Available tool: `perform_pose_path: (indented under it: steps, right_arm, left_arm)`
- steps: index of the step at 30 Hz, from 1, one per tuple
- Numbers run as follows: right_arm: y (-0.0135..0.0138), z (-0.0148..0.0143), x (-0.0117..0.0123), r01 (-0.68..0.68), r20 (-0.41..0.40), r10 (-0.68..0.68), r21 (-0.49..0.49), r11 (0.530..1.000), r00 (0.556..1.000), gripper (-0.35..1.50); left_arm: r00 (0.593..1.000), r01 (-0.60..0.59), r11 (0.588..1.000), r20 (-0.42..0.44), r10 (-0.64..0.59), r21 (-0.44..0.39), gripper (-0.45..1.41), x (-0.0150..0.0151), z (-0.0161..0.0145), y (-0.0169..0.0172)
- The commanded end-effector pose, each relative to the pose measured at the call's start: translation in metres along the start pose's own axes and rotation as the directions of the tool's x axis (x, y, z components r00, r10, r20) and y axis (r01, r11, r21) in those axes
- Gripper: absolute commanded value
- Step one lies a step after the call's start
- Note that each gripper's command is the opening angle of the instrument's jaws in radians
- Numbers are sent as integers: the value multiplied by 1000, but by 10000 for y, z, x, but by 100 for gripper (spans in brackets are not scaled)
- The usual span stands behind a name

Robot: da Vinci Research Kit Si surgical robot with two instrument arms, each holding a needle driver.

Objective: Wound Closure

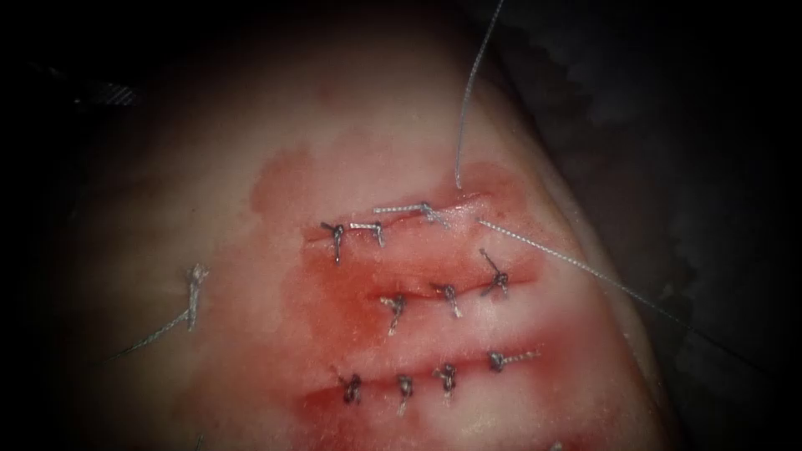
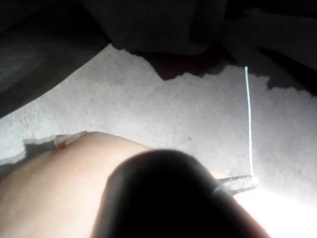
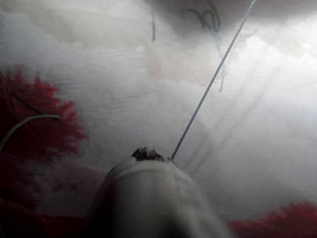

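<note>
Endoscope view: cuts (image 1: 434, 292) mostly stitched; thread (image 1: 469, 92) is led off toward 12 and 4; both tools' grip can't be told.

Dark backdrop (image 1: 685, 117) all round the tissue (image 1: 251, 209), nearly black, with faint mottled folds on the endoscope view's right. Far up on the left, a dim patch of pale stripes (image 1: 104, 92) (too dark to tell what it is), well apart from the lit area.

From the left wrist view: a pale, grainy bench covering (image 2: 148, 109), flat and strongly lit, with a ragged edge against shadow. Above it, dark draped material (image 2: 148, 25) in soft folds. Between the two, just at the ragged edge, a small dull-red patch (image 2: 190, 62), its nature unclear.
</note>
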Motion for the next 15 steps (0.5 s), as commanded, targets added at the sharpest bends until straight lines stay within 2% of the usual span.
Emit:
perform_pose_path:
  steps: [1,15]
  right_arm:
    - [4,7,3,-4,-1,4,-3,1000,1000,-35]
    - [0,11,36,-19,-21,19,1,1000,1000,-35]
  left_arm:
    - [1000,-7,1000,4,7,0,94,-13,3,2]
    - [1000,-6,1000,5,6,0,94,-13,4,2]
